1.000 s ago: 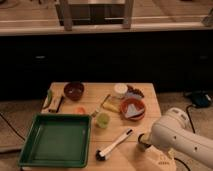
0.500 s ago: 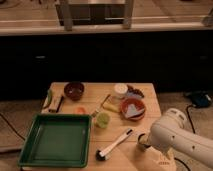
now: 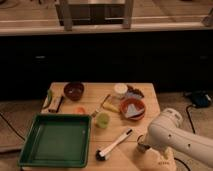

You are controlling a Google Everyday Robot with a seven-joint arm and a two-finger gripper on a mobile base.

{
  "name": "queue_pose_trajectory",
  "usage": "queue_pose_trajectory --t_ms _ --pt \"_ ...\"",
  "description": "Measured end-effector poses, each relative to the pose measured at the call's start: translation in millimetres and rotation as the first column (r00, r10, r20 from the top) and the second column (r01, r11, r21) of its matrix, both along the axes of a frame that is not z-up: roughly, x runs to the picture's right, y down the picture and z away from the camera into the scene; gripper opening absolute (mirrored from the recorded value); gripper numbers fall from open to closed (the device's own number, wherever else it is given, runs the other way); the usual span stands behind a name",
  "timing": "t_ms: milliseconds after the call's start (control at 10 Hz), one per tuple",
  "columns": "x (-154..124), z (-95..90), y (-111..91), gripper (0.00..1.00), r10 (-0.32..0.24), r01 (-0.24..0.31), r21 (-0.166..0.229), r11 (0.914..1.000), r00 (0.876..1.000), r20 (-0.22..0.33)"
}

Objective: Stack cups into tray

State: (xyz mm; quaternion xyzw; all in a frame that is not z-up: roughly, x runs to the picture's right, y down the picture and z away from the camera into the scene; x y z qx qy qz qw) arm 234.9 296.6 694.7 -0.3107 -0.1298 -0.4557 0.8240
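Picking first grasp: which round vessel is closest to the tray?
The lime green cup, just off the tray's back right corner; the dark red bowl and red-orange bowl sit farther. Gripper is at the table's front right.

A shallow green plastic tray (image 3: 57,142), a small pale-lime cup (image 3: 103,120) and a round dark-red bowl (image 3: 74,90) are pictured beside the white-armed gripper (image 3: 142,148), lower right.

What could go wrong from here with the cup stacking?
1. The brush lies diagonally between the gripper, low at the table's front right, and the lime green cup. A straight reach could sweep the brush into the cup.
2. The lime green cup stands close to the tray near its far right corner. A nudge on approach might tip it against the rim.
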Motion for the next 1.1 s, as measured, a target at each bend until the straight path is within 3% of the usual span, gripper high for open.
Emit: queue_pose_trajectory --t_ms 1100 --pt "-8 19.7 13 0.80 0.032 -0.032 -0.036 0.9988 0.999 -0.011"
